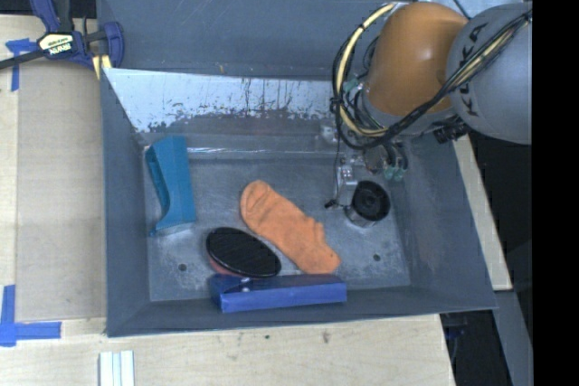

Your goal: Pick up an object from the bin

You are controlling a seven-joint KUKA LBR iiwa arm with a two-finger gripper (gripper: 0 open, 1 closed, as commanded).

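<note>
A grey metal bin point(122, 221) seen from above, with a robot arm point(498, 77) reaching in from the right of the frame. The arm's wrist carries a rounded orange cover point(412, 54) ringed by looped cables point(348, 104). Below the wrist, the end effector point(346, 190) hangs low over the right part of the bin floor. Whether it is released or clenched cannot be told from this angle.

A small black round object point(369, 202) lies on the bin floor just beside the end effector, on its right. It is the nearest thing to it. Whether the two touch is unclear.

To the left, near the middle of the floor, an orange cloth point(288, 226) lies stretched diagonally from upper left to lower right. A black oval object point(242, 252) with a reddish edge sits against its lower left end. A long blue bar point(282, 294) lies flat along the bottom wall of the bin, just under the oval and the cloth. At the far left of the floor, well apart from the end effector, a light blue block point(172, 183) lies with its length running up the frame.
</note>
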